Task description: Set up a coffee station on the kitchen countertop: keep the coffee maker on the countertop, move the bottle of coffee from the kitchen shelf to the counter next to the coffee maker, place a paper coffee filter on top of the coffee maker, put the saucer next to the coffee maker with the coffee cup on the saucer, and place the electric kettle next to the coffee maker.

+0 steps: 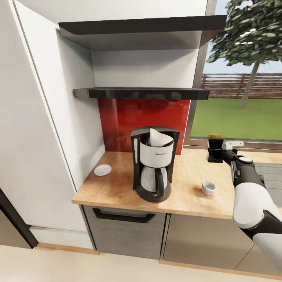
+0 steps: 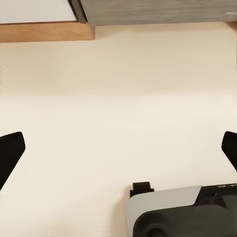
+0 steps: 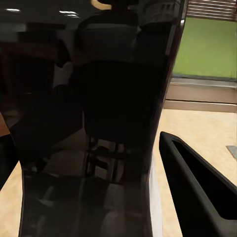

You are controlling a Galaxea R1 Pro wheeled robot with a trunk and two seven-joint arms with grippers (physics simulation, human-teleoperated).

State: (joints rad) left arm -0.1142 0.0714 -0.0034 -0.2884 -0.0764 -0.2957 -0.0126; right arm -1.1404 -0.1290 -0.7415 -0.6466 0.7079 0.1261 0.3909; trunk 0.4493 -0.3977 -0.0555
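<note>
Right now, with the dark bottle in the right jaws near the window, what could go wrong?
1. The bottle of coffee sits between the right gripper jaws; its glossy surface might slip.
2. Carrying it toward the coffee maker passes over the coffee cup, which the arm could knock.
3. A bump might dislodge the paper filter resting on top.

Even, bright daylight comes from the window [image 1: 239,113] at three o'clock. Shadows under the shelves [image 1: 141,93] are soft. The right wrist view is dim, with faint glossy reflections.
</note>
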